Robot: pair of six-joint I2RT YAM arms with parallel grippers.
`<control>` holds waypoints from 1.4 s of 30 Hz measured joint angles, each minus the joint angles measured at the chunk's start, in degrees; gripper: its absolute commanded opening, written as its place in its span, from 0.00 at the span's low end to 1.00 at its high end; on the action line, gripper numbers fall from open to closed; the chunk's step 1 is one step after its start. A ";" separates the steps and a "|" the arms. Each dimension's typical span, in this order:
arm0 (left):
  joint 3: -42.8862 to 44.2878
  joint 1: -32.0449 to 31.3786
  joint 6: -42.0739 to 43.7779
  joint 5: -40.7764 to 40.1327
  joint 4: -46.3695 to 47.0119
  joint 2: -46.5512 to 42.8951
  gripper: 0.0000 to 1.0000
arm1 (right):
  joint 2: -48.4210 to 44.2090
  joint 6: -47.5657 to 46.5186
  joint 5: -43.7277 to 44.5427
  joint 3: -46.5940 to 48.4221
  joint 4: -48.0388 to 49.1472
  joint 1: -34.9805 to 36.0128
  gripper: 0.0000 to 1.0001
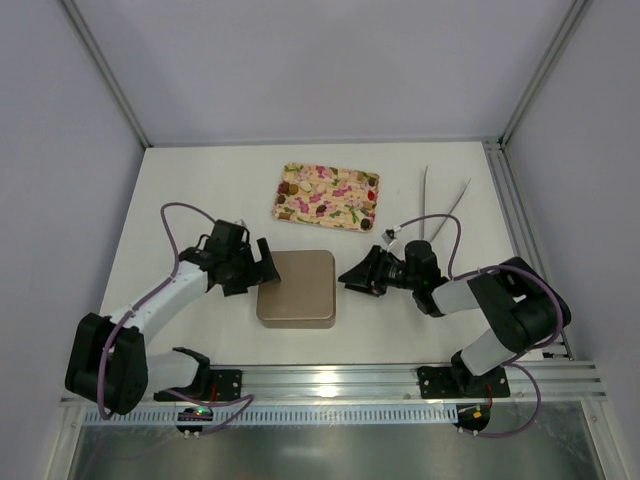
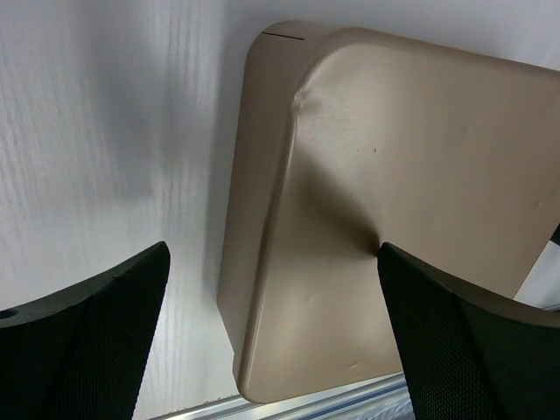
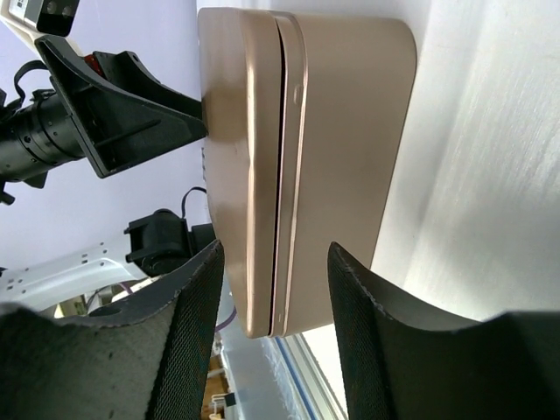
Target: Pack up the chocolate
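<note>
Chocolate [image 1: 306, 185] lies on the flowered tray [image 1: 322, 222], at twelve o'clock from the shut box [image 1: 297, 288] and well apart from it. We judge two risks. The bonbons are small and round, so a hard pinch may crush one or send it rolling. The lid is still on, so an uneven pull may skid the box across the table [image 1: 200, 190]. We see dark brown, tan and cream pieces, hard to tell from the print. Our left hand [image 1: 255, 270] at nine o'clock and right hand [image 1: 352, 278] at three o'clock flank the box, both released and holding nothing.
</note>
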 measured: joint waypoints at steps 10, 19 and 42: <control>2.51 -4.28 -1.14 -1.53 0.76 3.21 0.97 | -3.21 -5.57 2.49 3.52 -10.67 1.14 0.56; 3.58 -6.36 -1.25 -2.19 1.31 4.68 0.97 | -3.39 -8.48 4.87 6.51 -16.68 4.87 0.59; 8.48 -12.48 -0.26 -7.02 -1.57 8.66 0.96 | -3.80 -13.16 11.47 10.80 -26.86 10.12 0.59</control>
